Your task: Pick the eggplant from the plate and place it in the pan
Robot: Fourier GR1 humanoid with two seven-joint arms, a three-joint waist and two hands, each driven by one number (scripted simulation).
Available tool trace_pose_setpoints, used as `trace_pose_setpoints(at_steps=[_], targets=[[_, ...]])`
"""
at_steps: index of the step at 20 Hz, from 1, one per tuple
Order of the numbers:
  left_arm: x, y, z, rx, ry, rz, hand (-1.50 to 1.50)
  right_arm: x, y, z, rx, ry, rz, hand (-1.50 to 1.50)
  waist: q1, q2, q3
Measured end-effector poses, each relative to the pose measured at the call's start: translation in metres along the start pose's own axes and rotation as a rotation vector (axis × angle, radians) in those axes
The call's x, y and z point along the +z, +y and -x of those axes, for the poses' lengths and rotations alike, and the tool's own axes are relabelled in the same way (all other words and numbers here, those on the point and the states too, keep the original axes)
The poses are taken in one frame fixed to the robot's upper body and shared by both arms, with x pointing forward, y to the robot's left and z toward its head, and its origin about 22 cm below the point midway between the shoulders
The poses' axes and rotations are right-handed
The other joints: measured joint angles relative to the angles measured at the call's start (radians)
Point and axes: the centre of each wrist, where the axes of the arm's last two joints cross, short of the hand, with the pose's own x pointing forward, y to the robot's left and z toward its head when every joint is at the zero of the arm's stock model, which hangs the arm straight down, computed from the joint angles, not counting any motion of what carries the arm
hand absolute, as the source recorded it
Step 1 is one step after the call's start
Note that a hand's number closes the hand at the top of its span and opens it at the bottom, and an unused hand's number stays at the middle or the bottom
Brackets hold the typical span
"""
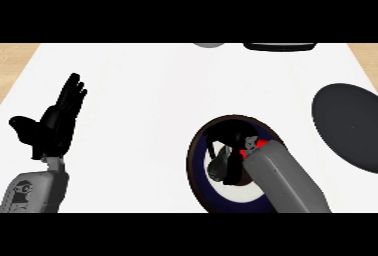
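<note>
right robot hand (235, 145) over plate (198, 165), eggplant hidden

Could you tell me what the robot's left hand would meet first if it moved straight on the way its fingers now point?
Probably nothing: the open left hand points up-view and slightly right over bare white counter; the path looks free to the far edge.
</note>
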Motion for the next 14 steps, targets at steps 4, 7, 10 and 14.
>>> trace_pose_setpoints(at_steps=[4,7,10,14], targets=[[-0.002,-0.001,-0.004,-0.003,-0.005,-0.007,0.00,-0.001,-0.001,-0.006,-0.010,0.011,0.029,1.50,-0.001,0.001,0.001],[0.000,0.000,-0.002,0.001,-0.001,-0.006,0.00,-0.003,-0.008,-0.004,-0.117,0.162,0.137,1.50,-0.001,0.003,0.003],[0.001,0.001,0.000,0.000,0.005,-0.016,0.00,0.001,-0.017,0.009,-0.245,0.389,0.291,1.50,-0.013,0.006,0.003],[0.002,-0.001,0.001,0.001,0.006,-0.013,0.00,0.010,-0.033,0.005,-0.339,0.632,0.540,1.50,-0.008,0.006,0.004]])
